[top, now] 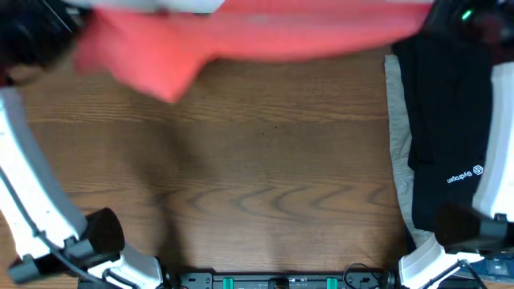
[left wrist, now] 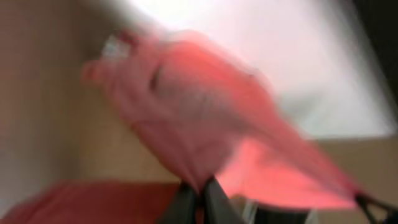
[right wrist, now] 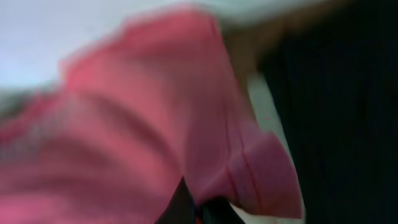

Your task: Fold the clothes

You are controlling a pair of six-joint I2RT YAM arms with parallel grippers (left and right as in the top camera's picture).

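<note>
The orange-red cotton T-shirt is stretched in a long band across the far side of the wood-grain table, running from the left arm's end to the right arm's end. One fuller corner droops lower at the left. All three views are smeared, so the shirt's print cannot be read. In the left wrist view, the left fingers are pinched together on a gathered point of the T-shirt, and the cloth fans out beyond them. In the right wrist view, the right fingers are closed on a stitched hem edge of the same T-shirt, with the fabric filling most of the frame. A black garment with a small white logo lies flat along the right side of the table, on top of a pale grey cloth whose edge shows at its left. The T-shirt's right end reaches the black garment's far end in the overhead view; whether the two touch cannot be determined.
</note>
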